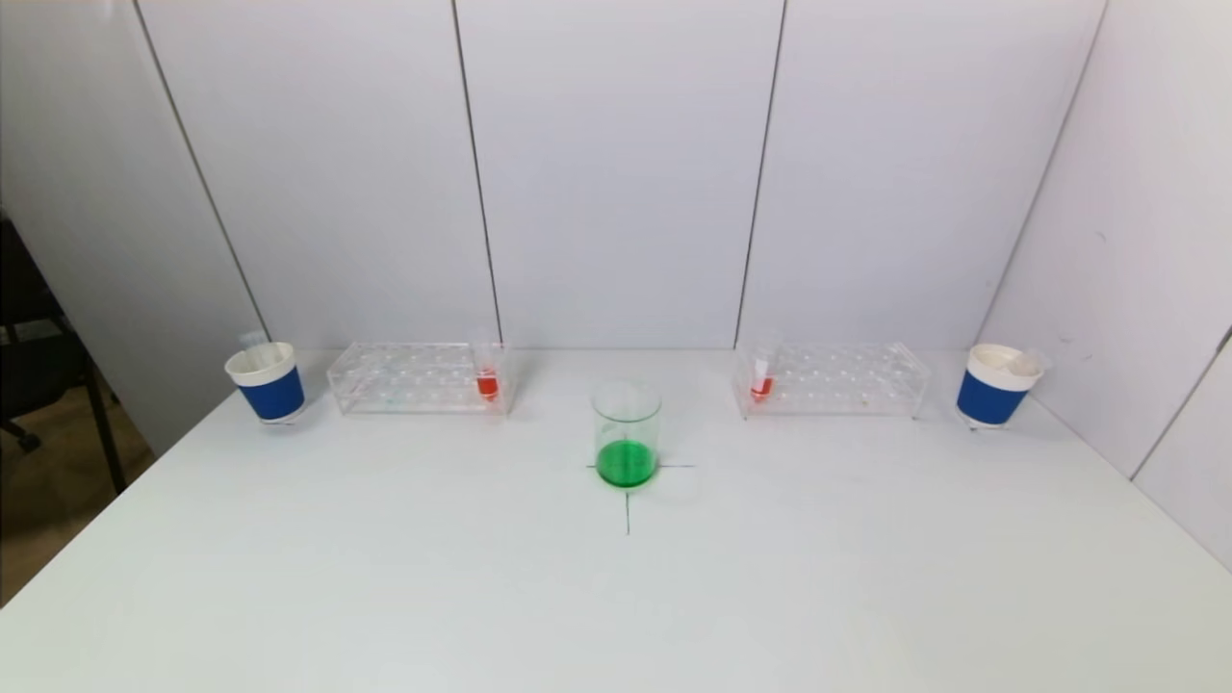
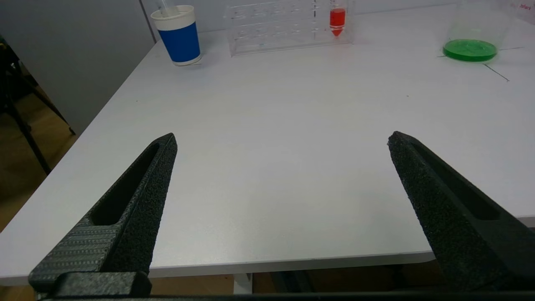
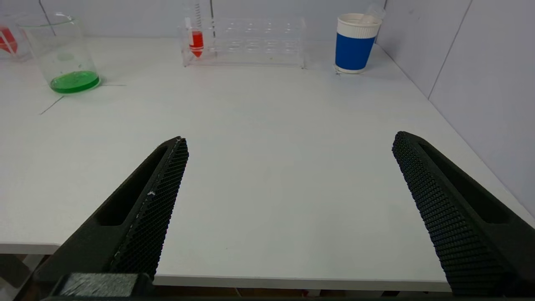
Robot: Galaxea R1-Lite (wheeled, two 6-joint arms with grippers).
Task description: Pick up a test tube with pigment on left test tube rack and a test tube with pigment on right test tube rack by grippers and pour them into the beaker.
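Outward, blue cups (image 1: 270,383) flanking both racks (image 1: 416,377)

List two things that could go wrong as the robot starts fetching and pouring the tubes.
1. Each red-filled test tube stands open in a light clear rack; an off-centre grasp might tip it and spill.
2. The beaker already holds green liquid; a hasty pour could splash or knock it off its cross mark.

Bright, even overhead light; only faint soft shadows beside the beaker (image 1: 627,433) on the glare-free white table (image 1: 385,577).
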